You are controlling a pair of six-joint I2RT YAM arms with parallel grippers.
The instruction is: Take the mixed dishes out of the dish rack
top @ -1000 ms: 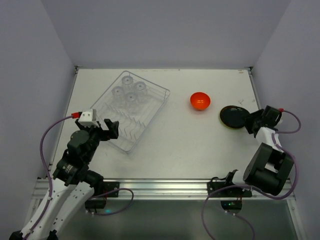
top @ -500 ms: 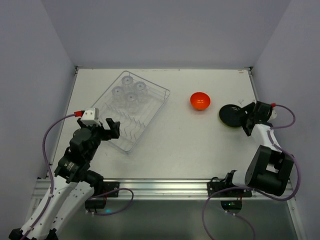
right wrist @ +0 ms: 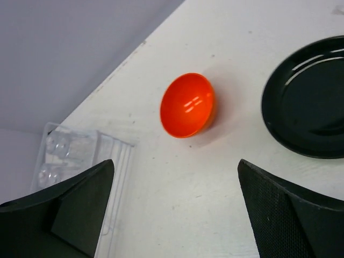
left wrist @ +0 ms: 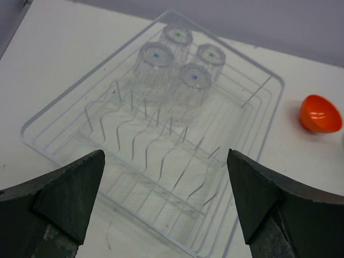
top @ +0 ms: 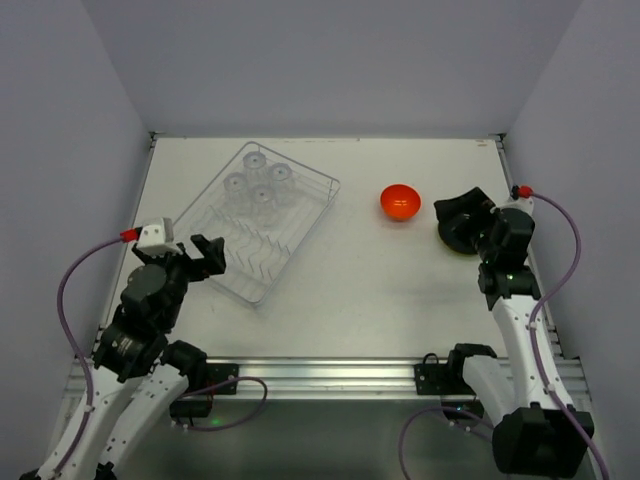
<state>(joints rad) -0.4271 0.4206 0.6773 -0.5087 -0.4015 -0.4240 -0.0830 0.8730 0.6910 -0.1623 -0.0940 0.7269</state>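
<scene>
The dish rack (top: 300, 245), a silver wire basket, lies at the table's left (left wrist: 161, 177). Several clear tumblers (top: 258, 185) stand upside down in its far end (left wrist: 177, 70). The orange bowl (top: 400, 201) rests on the table right of the rack (left wrist: 321, 114) (right wrist: 188, 105). The plate (top: 450, 240) lies black face up right of the bowl (right wrist: 309, 105), partly hidden under my right gripper (top: 455, 222). That gripper (right wrist: 176, 164) hangs open and empty above the table. My left gripper (top: 208, 252) is open and empty at the rack's near end (left wrist: 165, 161).
Upright tines (left wrist: 145, 115) run across the rack's near half with nothing in them. Grey walls enclose the table at the back and both sides. The table's right edge (top: 520, 215) lies just beyond the plate.
My right gripper has opened, let go of the plate's right rim, and risen leftward over the plate. The plate stays flat on the table. My left arm has drawn back slightly to the left.
</scene>
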